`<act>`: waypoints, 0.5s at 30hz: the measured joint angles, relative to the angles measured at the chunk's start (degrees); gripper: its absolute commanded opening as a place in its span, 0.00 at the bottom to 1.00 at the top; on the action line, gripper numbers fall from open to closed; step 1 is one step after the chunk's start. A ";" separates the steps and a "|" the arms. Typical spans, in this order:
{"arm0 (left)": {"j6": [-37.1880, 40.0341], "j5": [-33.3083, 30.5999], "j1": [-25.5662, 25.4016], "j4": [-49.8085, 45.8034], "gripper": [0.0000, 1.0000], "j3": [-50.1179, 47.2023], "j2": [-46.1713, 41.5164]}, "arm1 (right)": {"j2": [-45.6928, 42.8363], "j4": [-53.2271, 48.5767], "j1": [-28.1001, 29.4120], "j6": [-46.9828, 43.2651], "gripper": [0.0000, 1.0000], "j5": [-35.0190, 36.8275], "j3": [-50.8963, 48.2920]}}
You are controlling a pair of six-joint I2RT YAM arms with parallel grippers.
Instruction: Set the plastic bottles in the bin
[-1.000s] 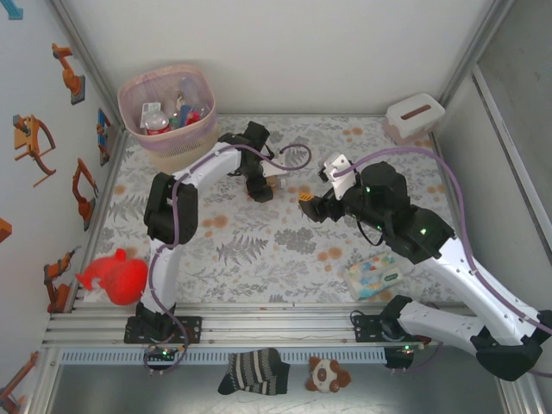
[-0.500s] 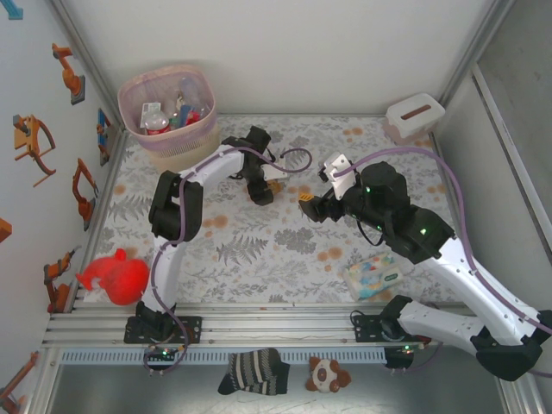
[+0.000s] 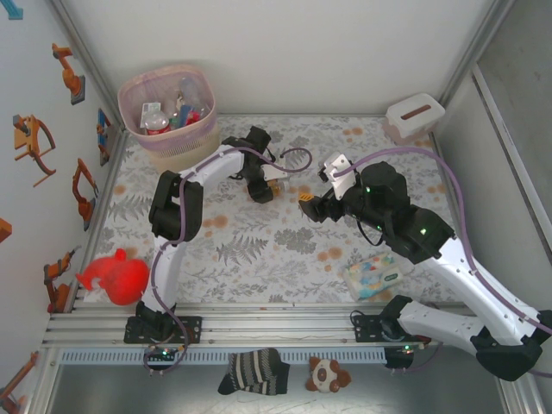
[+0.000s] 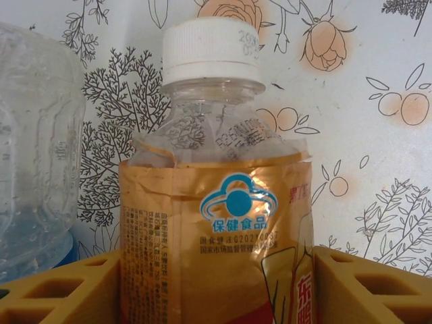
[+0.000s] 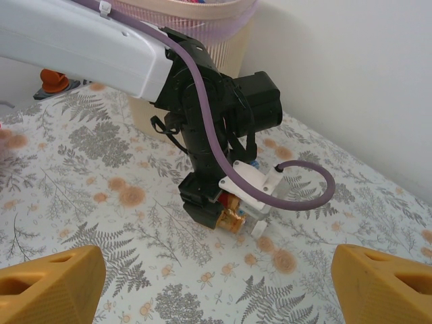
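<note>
A: Left gripper [image 4: 216,287] state?
B: Mine is half open, fingers [image 4: 61,290] flanking the orange-label bottle [image 4: 223,202] on the bench [image 3: 259,250], well apart from the bin [image 3: 177,142]. Both sides look to be touching, but I can't tell if it's clamped.
A: Best way?
B: I squeeze on the label, not the neck, and lift clear of the clear bottle [image 4: 34,148] just beside. My right gripper [image 5: 216,270] is wide open and empty.
A: Hidden?
B: The bottle's base and the neighbour's cap are cut off.
</note>
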 measured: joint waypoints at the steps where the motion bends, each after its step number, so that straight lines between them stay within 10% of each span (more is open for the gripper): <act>1: -0.07 0.22 0.00 0.02 0.61 -0.04 0.00 | 0.00 0.00 0.00 0.00 0.86 0.04 0.00; 15: -1.29 2.71 0.13 0.59 0.57 -2.03 -4.00 | 0.00 0.02 0.00 -0.02 0.86 0.09 -0.39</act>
